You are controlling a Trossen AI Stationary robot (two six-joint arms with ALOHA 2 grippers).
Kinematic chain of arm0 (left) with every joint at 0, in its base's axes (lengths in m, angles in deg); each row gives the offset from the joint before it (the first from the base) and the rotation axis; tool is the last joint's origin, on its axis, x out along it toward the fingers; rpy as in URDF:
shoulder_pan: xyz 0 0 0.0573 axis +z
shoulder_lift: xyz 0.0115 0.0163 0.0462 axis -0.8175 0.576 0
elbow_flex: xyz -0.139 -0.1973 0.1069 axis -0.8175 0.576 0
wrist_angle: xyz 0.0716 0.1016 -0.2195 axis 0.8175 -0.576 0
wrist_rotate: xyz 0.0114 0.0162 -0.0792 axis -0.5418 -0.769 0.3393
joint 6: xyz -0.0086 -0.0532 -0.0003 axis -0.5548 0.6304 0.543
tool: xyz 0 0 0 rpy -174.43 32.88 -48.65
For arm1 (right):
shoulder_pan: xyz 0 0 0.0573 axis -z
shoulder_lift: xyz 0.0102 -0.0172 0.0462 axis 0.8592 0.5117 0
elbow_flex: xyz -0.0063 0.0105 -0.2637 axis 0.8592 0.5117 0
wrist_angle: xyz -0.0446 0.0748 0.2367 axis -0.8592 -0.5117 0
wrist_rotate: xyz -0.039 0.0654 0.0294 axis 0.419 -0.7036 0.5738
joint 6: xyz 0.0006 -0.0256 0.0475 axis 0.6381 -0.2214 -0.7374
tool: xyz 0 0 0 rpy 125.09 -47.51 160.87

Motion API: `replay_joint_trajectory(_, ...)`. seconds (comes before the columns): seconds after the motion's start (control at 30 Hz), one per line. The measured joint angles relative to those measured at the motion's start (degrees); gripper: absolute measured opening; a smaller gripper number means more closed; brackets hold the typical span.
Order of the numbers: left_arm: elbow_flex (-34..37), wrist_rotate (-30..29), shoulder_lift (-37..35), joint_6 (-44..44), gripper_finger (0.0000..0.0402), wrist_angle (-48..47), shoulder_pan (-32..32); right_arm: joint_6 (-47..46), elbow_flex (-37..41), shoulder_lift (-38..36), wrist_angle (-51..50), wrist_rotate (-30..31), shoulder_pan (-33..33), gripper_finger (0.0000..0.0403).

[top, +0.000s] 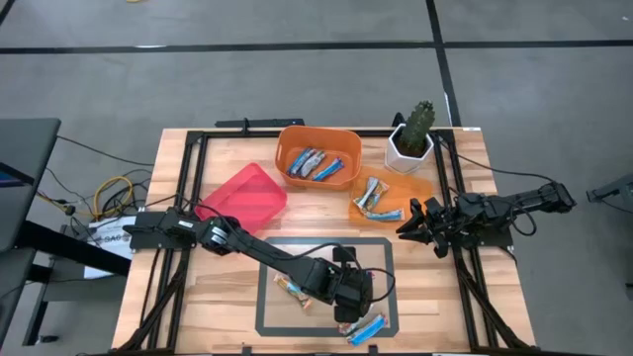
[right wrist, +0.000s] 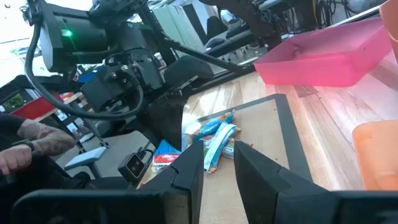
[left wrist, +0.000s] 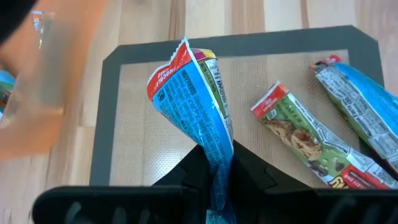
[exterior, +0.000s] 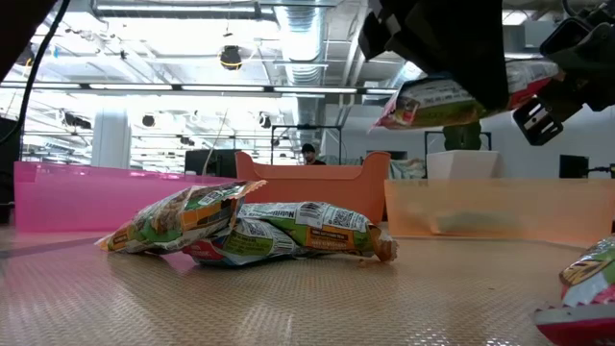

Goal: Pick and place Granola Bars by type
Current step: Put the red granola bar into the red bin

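My left gripper (top: 354,299) hangs over the grey mat (top: 381,247) near the table's front and is shut on a blue and white granola bar with a red end (left wrist: 189,93). The low view shows that bar (exterior: 452,96) in the air. More bars lie flat on the mat: a green and brown one (left wrist: 305,140), a blue one (left wrist: 360,106), and a small pile (exterior: 250,231). My right gripper (top: 410,225) waits at the table's right side, open, with nothing between its fingers (right wrist: 217,165). My left gripper pinches one end of the bar (left wrist: 216,163) between its two fingers. The fingers slant down from the table's left. The rest of the bar sticks out past the fingertips, red end farthest out, lifted clear of the mat.
An orange bin (top: 316,156) holding blue bars stands at the back, with a pink bin (top: 242,198) to its left. A flat orange tray (top: 420,186) with bars lies at the right. Behind it is a cactus in a white pot (top: 413,138).
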Motion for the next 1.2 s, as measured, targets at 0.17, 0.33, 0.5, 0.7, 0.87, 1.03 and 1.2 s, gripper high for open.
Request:
replay_joint_trajectory(0.17,0.0,1.77,0.0,-0.02,0.0037,-0.84,1.45,-0.01,0.0,-0.01,0.0,0.0,0.02,0.0082)
replay_joint_trajectory(0.33,-0.01,2.61,-0.04,-0.02,0.0037,-4.32,3.74,-0.01,0.0,0.0,0.0,0.01,0.01,0.0082)
replay_joint_trajectory(0.5,0.0,1.51,-0.98,0.16,0.0037,-9.8,5.86,0.0,0.01,0.0,0.0,0.0,0.0,0.0082)
replay_joint_trajectory(0.7,0.0,-0.08,-2.16,0.74,0.0038,-15.3,7.89,-0.01,0.01,0.0,-0.06,0.0,0.02,0.0082)
replay_joint_trajectory(0.87,0.42,-0.56,-2.46,0.83,0.0038,-18.35,9.66,0.0,0.02,0.0,0.0,-0.01,0.0,0.0082)
replay_joint_trajectory(1.03,5.45,-0.6,-4.52,0.81,0.0038,-16.36,10.8,-0.02,0.02,0.0,0.01,0.01,0.02,0.0082)
replay_joint_trajectory(1.2,15.75,0.49,-9.04,0.79,0.0038,-7.98,11.62,-0.02,0.0,-0.02,0.0,0.01,0.0,0.0082)
